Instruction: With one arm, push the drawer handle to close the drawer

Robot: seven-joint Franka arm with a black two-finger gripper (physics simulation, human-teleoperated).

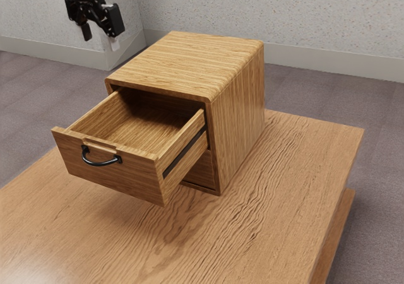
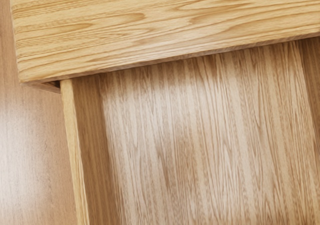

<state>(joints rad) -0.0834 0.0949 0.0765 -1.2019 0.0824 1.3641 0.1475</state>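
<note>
Drawer [image 1: 129, 177] juts from cabinet [image 1: 189, 60] on table [image 1: 297, 177]; tool [image 1: 101, 41] higher, apart.

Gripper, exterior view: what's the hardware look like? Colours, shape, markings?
The gripper is glossy black and angular, with two short, blocky fingers. The finger toward the exterior view's right ends in a whitish tip. I can't make out any markings.

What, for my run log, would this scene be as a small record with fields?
drawer: upper one, pulled well out, not closed
handle: black, curved, on the drawer's front
cabinet: wooden, light brown with striped grain, standing on the table
table: wooden, brown
gripper: black, open, raised, holding nothing
contact: none between gripper and handle
task status: drawer not yet closed
</note>
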